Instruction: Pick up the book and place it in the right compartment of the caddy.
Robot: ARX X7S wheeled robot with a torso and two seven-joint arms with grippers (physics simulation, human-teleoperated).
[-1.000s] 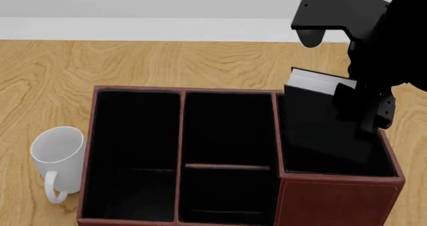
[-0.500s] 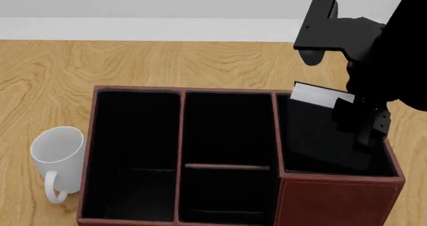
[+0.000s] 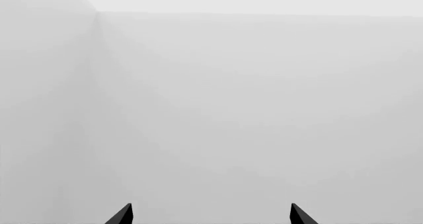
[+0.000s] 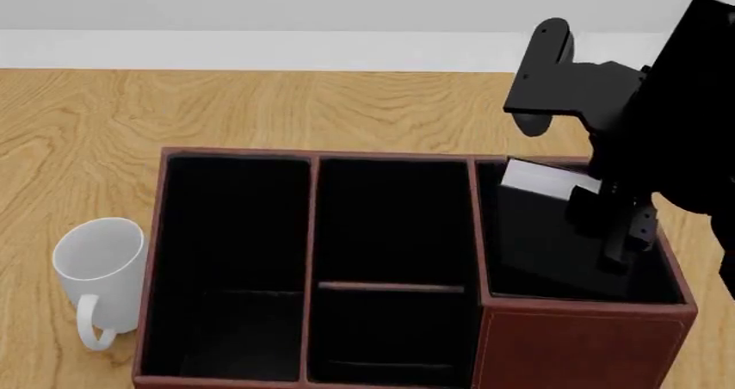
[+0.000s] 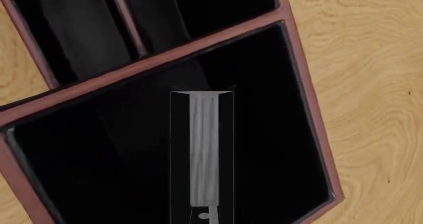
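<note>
The right tool is clamped on the book, gripping it near its upper edge so the volume hangs below and can go into the opening edge-first. The book sits tilted inside the right compartment of the caddy, its white page edges facing up and most of its black cover below the reddish-brown rim. In the right wrist view it lies near the middle of the black-lined square, clear of the walls on each side. Whether its lower edge touches the floor is hard to tell against the dark lining. The left tool shows only 2 fingertips set apart, holding nothing, aimed at a blank wall. A white mug stands on the worktop beside the caddy.
</note>
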